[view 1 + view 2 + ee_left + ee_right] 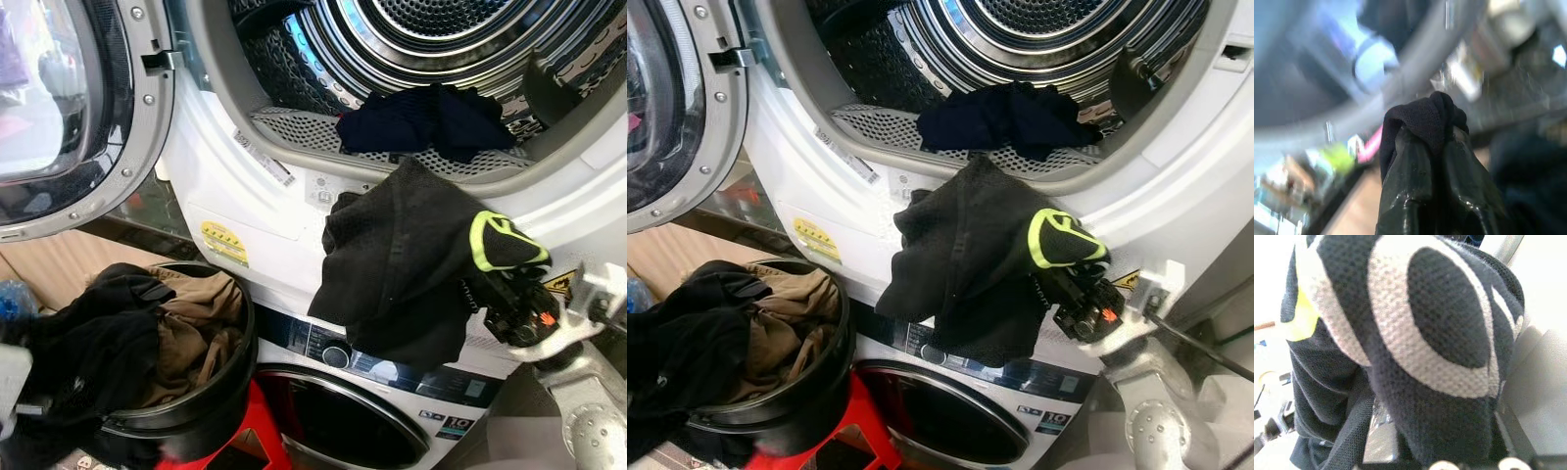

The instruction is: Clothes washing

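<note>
My right gripper (pixel 505 294) is mostly buried under the black mesh garment with the yellow-green curved marking (pixel 411 264), so I cannot see its fingertips; the garment hangs draped over it, and the right wrist view has the same mesh weave bunched right over the fingers, so it looks clamped on the cloth. The left wrist view is badly blurred, but I can make out the left gripper (pixel 1432 142) with its two black fingers (pixel 1405 186) pressed together on a fold of dark knitted cloth (pixel 1425 120).

The black garment hangs in front of the lower rim of the white dryer's round opening (pixel 294 166), just below the lip and above the control panel of the lower washing machine (pixel 333 352). Inside the steel drum (pixel 431 29) a dark navy garment (pixel 421 122) lies on the perforated floor near the front edge. The round door (pixel 69 108) stands swung open to my left, cut off by the frame. Below it a black round basket (pixel 196 411) holds brown and black clothes and sits on a red stool (pixel 260 431).
</note>
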You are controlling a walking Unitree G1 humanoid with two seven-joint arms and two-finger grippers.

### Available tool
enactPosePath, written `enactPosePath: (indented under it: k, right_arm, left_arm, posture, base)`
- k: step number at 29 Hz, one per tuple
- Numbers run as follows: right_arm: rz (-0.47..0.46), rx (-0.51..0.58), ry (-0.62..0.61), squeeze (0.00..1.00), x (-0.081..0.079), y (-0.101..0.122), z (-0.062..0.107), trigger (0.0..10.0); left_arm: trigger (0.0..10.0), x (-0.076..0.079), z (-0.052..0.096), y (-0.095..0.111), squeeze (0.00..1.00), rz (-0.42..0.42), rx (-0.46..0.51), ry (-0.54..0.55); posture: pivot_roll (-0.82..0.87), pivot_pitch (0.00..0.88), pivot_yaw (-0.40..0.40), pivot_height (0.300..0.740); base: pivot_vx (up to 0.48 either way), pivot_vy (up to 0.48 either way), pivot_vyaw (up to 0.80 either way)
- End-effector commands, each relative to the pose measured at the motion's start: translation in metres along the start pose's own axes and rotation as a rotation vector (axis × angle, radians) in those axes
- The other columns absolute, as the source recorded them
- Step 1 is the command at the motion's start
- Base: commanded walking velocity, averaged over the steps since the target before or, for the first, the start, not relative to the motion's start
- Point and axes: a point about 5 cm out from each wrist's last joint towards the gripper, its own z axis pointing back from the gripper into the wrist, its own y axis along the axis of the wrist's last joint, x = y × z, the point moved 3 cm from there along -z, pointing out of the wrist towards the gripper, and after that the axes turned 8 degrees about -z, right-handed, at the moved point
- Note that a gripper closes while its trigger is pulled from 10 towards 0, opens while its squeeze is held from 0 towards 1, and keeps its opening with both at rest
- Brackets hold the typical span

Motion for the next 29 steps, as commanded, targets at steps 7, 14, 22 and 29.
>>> enactPosePath:
  k: [7, 14, 22, 29]
  right_arm:
    - [0.007, 0.021, 0.059, 0.00, -0.011, 0.006, -0.003, 0.0]
    - [-0.007, 0.023, 0.082, 0.00, -0.018, 0.005, -0.005, 0.0]
    - [-0.026, 0.012, 0.123, 0.00, -0.030, 0.005, 0.003, 0.0]
    - [-0.097, -0.315, 0.280, 0.00, -0.081, -0.029, 0.028, 0.0]
  left_arm:
    - [10.0, 0.075, 0.017, 0.032, 0.00, 0.084, 0.099, -0.632]
    - [10.0, 0.110, 0.059, -0.010, 0.00, 0.140, -0.140, -0.870]
    - [10.0, 0.122, 0.062, -0.015, 0.00, -0.024, -0.113, -0.975]
    - [10.0, 0.129, 0.049, -0.011, 0.00, 0.022, -0.085, -0.914]
  posture:
    - [0.11, 0.064, 0.040, 0.740]
    - [0.10, 0.072, 0.042, 0.740]
    - [0.10, 0.082, 0.041, 0.740]
    - [0.06, 0.094, 0.044, 0.740]
  base:
    - [0.000, 0.000, 0.00]
    - [0.000, 0.000, 0.00]
    - [0.000, 0.000, 0.00]
    - [0.000, 0.000, 0.00]
